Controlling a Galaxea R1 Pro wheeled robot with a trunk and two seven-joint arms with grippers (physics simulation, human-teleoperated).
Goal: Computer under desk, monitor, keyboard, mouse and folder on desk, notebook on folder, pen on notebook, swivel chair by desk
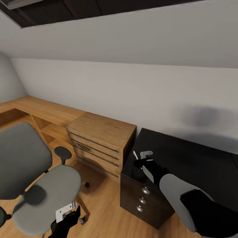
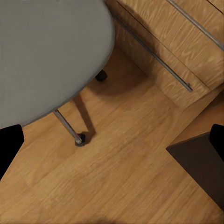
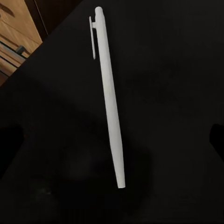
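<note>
At the corner of the black desk [image 1: 185, 155], above its drawer unit [image 1: 142, 198] and just beside the low wooden drawer cabinet [image 1: 99, 138], the right arm reaches in over the desktop, so the step in hand looks to be picking up the pen. To the left stands the grey swivel chair [image 1: 46, 188], its seat bare, with the left gripper [image 1: 67, 216] hanging low beside it over the wooden floor [image 2: 116, 158]; its jaws stand wide with nothing between them. The right gripper [image 1: 140, 160] hovers above the white pen [image 3: 108, 98], jaws also wide and empty, their dark tips at the two edges of the wrist view. The pen lies flat on the desk between those tips, running crosswise to the line that joins them, clip end nearest the desk's edge. The next move, I judge, calls for a straight descent until the tips flank the barrel, then a gentle close.
</note>
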